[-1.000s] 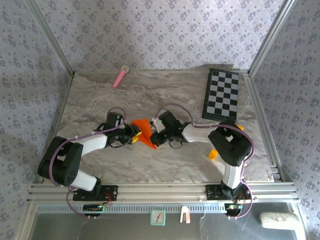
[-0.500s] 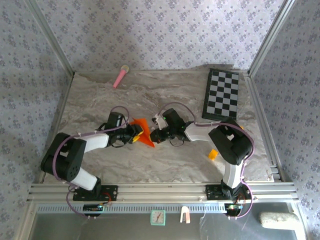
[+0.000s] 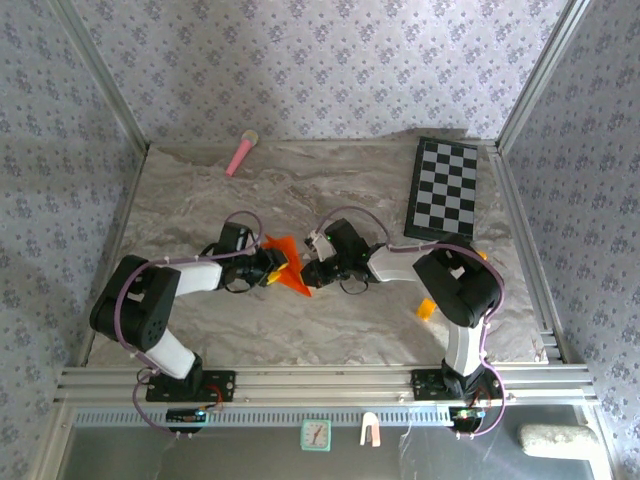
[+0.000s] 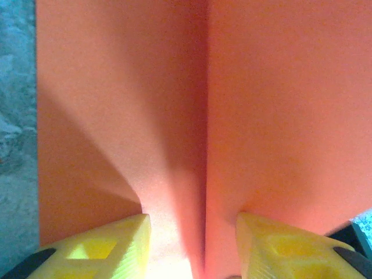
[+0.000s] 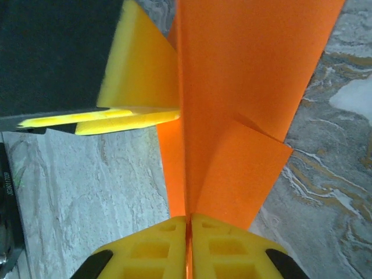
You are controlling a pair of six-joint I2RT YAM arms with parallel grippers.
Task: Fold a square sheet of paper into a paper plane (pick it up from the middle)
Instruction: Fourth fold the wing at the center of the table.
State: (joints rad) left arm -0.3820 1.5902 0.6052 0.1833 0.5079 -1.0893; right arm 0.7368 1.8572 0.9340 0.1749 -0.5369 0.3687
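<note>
From the top camera the paper plane (image 3: 285, 252) sits near the middle of the marbled table (image 3: 350, 330), caught between the two wrists. The left gripper (image 3: 269, 270) is at its left side and the right gripper (image 3: 307, 271) at its right. Here it reads as a slim orange wedge. The broad end lies farther from the arm bases and to the left, and the sharp tip points toward the near edge and slightly right, so the long axis runs diagonally from far-left to near-right. How the jaws stand is too small to tell from up there.

The wrist cameras show more. The left wrist view looks along the orange paper, its centre crease (image 4: 206, 116) running away from the lens. Two yellow fingertips (image 4: 102, 250) stand well apart, one on each side of that crease — partly open jaws straddling the fold. Whether the pads press the paper I can't tell.

In the right wrist view the two fingertips are closed together with a thin orange edge pinched between them, so the right gripper has hold of the plane. Beyond them the paper runs up the picture with a small flap (image 5: 244, 174) splayed to the right, and a yellow finger (image 5: 139, 75) of the left gripper touches its left face.

Well apart from the plane lie a pink stick (image 3: 241, 152) by the back wall, a checkerboard (image 3: 443, 188) at far right, and a small orange block (image 3: 427, 308) beside the right arm.
</note>
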